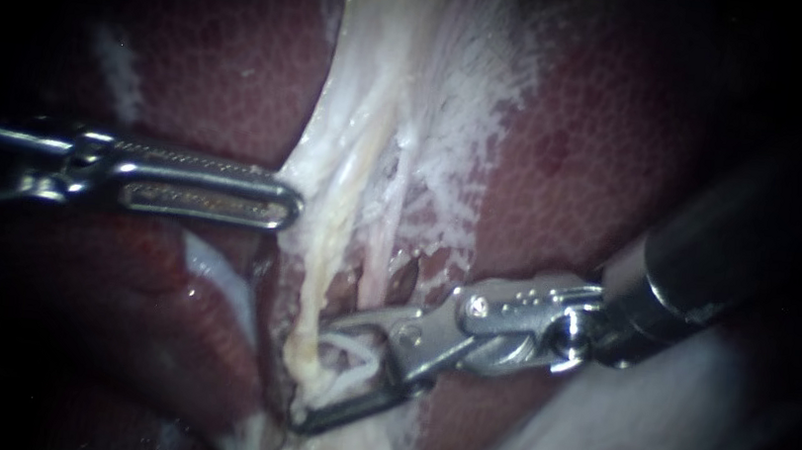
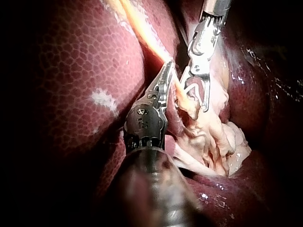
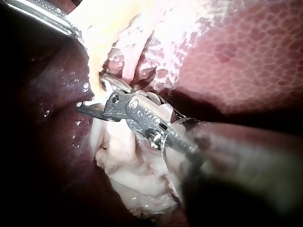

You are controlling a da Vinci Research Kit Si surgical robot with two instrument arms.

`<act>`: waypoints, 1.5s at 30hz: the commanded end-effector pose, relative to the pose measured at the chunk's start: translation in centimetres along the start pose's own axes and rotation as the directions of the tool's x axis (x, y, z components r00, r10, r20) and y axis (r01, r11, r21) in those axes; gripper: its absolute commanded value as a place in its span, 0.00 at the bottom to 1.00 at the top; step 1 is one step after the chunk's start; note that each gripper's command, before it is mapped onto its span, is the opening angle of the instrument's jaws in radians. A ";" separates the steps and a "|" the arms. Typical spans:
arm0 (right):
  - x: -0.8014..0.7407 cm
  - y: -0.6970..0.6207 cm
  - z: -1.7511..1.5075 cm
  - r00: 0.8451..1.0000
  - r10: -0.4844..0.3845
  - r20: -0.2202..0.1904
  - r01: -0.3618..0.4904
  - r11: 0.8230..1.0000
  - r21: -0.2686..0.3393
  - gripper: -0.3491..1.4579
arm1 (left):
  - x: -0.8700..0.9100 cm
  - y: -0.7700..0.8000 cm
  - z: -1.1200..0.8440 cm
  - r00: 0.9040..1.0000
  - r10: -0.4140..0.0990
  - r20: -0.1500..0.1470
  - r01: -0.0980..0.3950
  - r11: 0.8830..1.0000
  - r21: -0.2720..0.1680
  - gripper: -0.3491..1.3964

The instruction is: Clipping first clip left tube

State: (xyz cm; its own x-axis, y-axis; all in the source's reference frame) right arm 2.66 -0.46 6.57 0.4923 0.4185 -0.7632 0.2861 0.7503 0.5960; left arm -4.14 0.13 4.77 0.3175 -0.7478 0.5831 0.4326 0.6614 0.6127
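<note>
Two slender metal instruments meet over the dark red liver (image 1: 607, 157). The left instrument (image 1: 290, 205) has its jaws closed on the edge of pale white tissue (image 1: 455, 91). The right instrument (image 1: 315, 377) has its jaws gaping wide, astride the cream-yellow left tube (image 1: 320, 281).

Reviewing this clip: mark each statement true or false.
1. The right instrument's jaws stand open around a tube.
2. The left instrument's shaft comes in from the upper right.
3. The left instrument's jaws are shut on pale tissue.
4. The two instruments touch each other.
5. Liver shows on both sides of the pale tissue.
1. True: the right instrument has a gap between its jaws, and the tube runs through that gap.
2. False: the left instrument comes in from the left.
3. True: its jaws lie together on the edge of the pale tissue.
4. False: they are apart, with pale tissue between them.
5. True: the liver flanks it on both sides.
</note>
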 end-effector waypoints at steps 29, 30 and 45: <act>-0.07 0.03 -0.06 1.000 -0.020 0.007 0.020 0.999 -0.029 0.38 | 0.00 -0.01 0.00 1.000 0.000 0.000 0.000 1.000 0.000 0.00; -0.08 0.03 -0.07 1.000 -0.020 0.011 0.020 0.999 -0.029 0.36 | 0.00 -0.01 0.00 1.000 0.000 0.000 0.000 1.000 0.000 0.00; -0.21 0.05 -0.19 0.998 -0.020 0.067 0.021 1.000 -0.008 0.00 | 0.00 -0.01 0.00 1.000 0.000 0.000 0.000 1.000 -0.001 0.00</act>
State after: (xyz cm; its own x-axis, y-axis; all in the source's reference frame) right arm 2.41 -0.42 6.72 0.5403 0.3671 -0.7572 0.2911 0.7628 0.5775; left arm -4.15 0.12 4.76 0.3174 -0.7479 0.5831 0.4329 0.6613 0.6126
